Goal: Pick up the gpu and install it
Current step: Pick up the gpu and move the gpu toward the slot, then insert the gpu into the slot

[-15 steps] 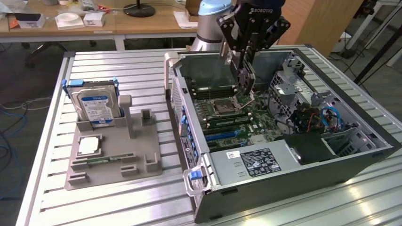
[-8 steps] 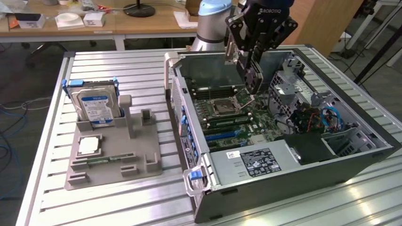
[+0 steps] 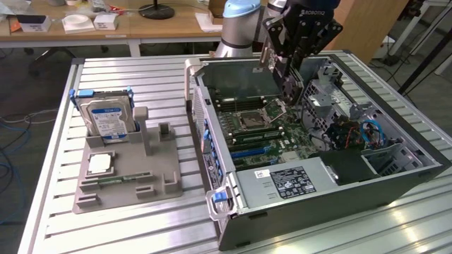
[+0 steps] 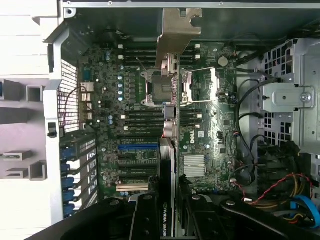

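I have the gripper [image 3: 286,50] clamped on the gpu [image 3: 291,87], its two black fingers [image 4: 142,217] pressing either flat side of the card. The card hangs on edge over the open computer case [image 3: 353,203], above the motherboard [image 3: 282,137]. In the exterior view it sits at about one o'clock from the CPU socket [image 3: 251,120]. I cannot tell whether its lower edge touches the board. From the wrist camera I look along the thin edge of the card, which lines up beside the socket, with its silver end bracket [image 4: 177,35] at the far end by the case wall. At nine o'clock from the case in the exterior view, the grey parts fixture [image 3: 141,174] stands on the slatted metal table [image 3: 141,227]. A hard drive [image 3: 107,120] with a blue-white label stands upright at the fixture's eleven o'clock corner. The power supply [image 3: 289,182] lies at the case's six o'clock end.
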You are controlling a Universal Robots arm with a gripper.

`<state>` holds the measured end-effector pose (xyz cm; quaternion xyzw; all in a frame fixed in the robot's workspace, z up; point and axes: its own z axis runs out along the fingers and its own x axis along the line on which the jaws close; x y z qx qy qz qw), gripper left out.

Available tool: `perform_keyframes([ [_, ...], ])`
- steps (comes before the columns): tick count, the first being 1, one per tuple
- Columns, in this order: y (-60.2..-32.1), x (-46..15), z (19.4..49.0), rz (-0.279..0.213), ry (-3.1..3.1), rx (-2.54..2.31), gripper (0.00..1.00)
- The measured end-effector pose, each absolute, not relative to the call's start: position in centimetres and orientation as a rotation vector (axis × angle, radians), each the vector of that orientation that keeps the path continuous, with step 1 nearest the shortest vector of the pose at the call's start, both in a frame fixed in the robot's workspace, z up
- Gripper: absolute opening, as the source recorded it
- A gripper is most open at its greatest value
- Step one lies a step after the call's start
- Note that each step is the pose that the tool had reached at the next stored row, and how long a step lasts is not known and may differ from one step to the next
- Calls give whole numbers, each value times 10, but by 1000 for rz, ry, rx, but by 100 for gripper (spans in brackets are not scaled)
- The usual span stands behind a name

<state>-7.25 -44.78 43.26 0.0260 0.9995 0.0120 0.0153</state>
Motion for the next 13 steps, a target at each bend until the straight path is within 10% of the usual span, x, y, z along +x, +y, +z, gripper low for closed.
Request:
perform_keyframes([
  [13, -448, -56, 432, 37, 3110, 74, 26],
])
